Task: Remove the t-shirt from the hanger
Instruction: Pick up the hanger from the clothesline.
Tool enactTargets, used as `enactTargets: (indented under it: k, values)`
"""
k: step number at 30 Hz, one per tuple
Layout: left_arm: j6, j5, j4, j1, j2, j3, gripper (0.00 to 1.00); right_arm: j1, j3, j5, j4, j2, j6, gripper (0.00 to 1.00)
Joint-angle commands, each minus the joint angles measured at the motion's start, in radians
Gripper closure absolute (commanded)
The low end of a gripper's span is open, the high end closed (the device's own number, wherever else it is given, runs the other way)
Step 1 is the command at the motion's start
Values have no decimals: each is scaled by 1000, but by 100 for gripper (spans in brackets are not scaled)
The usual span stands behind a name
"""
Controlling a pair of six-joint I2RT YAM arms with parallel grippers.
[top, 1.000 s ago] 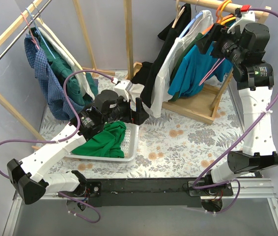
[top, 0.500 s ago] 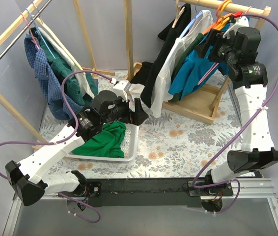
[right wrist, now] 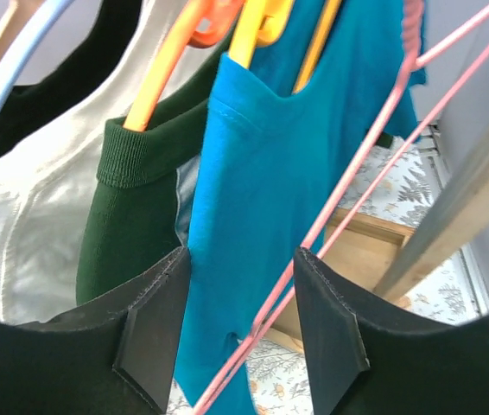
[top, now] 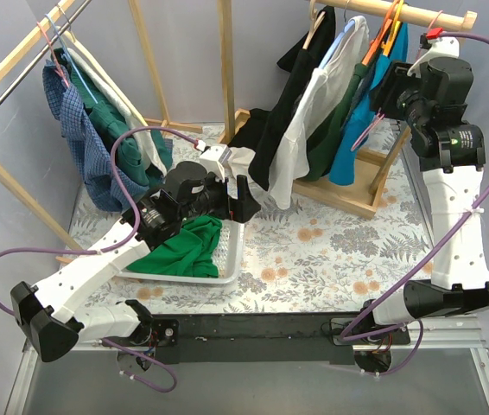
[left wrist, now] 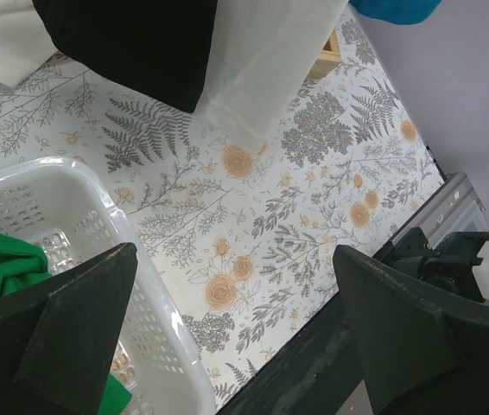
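Right claw [right wrist: 240, 290] is half spread, nothing pinched. A fold of the teal t-shirt [right wrist: 253, 173] and one wire of the pink hanger [right wrist: 383, 196] sit in the gap, w/ neither finger visibly pressing them. Prob the grab step, so do it clean: nudge so only cloth lies btwn the fingers, wire outside. Then close on the side of the cloth & draw down toward the near right, slipping one shoulder off its hanger arm before the other. A straight yank would likely swing the whole row. The teal t-shirt looks hung on the yellow hanger [right wrist: 257, 26], w/ the pink wire only crossing its front, but can't say for sure. Just left, touching it, is the dark green top [right wrist: 132, 199] on an orange hanger [right wrist: 154, 86], then a white top [right wrist: 37, 225]. Right wrist cam gives the gap detail & necklines, which top cam doesn't. Top cam shows the teal t-shirt at the far right end of the rail [top: 452, 17], above the wooden rack base [top: 348, 186]. It also shows the left claw [top: 240, 194] well apart, at the white basket [top: 231, 251]. Only left wrist cam shows that claw spread wide & empty over basket rim and floral worktop [left wrist: 296, 216], w/ a green garment [left wrist: 3, 259] inside the basket.
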Motion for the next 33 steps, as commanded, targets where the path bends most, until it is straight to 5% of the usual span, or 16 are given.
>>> enactTargets:
  k: [1,8,21,33]
  values:
    - [-5,9,9,-2,-33,-14,2,-7,38,70,-15,-34,-40,42]
    - [-3,12,9,-2,-29,-2,2,-6,49,-48,25,-38,-28,31]
    - [-6,7,9,-2,-35,-13,2,6,9,-211,107,-17,14,29]
    - [-10,6,9,-2,-47,-37,2,99,-12,-131,128,41,12,24]
